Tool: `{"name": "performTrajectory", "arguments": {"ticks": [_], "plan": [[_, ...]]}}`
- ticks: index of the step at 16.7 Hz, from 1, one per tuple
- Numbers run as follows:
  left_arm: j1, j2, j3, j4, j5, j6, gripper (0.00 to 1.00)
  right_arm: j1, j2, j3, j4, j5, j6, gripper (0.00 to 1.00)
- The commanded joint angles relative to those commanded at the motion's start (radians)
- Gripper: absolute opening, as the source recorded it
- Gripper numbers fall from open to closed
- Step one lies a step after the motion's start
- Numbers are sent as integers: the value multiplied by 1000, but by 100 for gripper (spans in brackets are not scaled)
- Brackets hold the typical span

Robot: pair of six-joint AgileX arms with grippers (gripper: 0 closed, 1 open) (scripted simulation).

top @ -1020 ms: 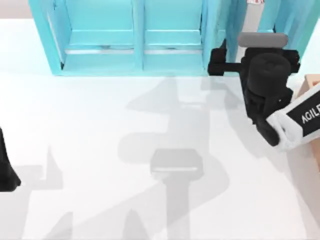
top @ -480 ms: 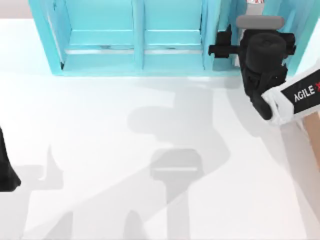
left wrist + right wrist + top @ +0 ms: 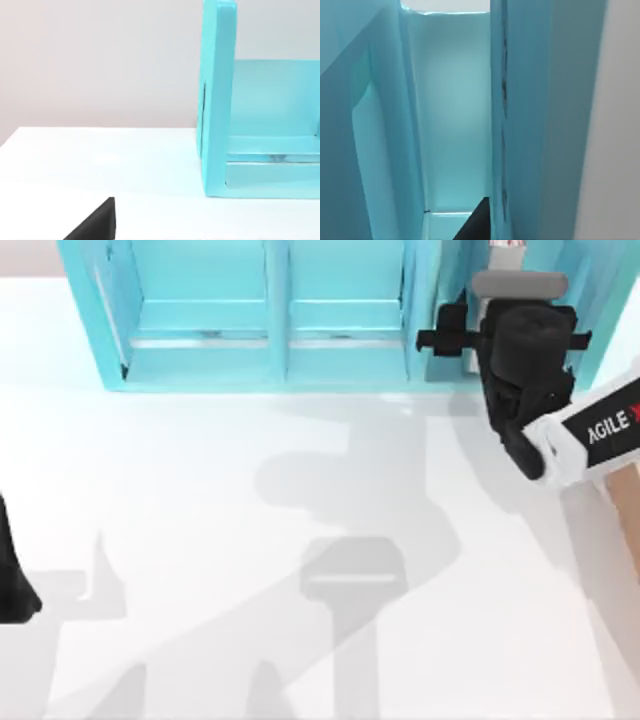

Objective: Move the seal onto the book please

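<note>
Right gripper (image 3: 447,340) reaches into the turquoise shelf unit (image 3: 275,330) at its right-hand compartment, close beside a divider wall; whether it is clenched I cannot tell. Left arm (image 3: 12,570) sits parked well clear of the shelf, with broad bare table (image 3: 200,540) between them.

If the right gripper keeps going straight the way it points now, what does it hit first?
Probably the turquoise shelf: the right gripper points into one of its narrow compartments, so the back panel or a side wall comes first. Depth is unclear.
</note>
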Motion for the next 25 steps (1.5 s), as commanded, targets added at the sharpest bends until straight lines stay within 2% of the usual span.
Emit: {"name": "performTrajectory", "arguments": {"ticks": [7,18,21,25], "plan": [[0,0,0,0,0,0,100,0,0,0,0,0,0,2],[0,0,0,0,0,0,100,5,-15,-7,-8,3,1,0],[0,0,0,0,0,0,100,34,-114,-47,-67,26,2,0],[0,0,0,0,0,0,100,98,-380,-150,-215,85,6,0]]}}
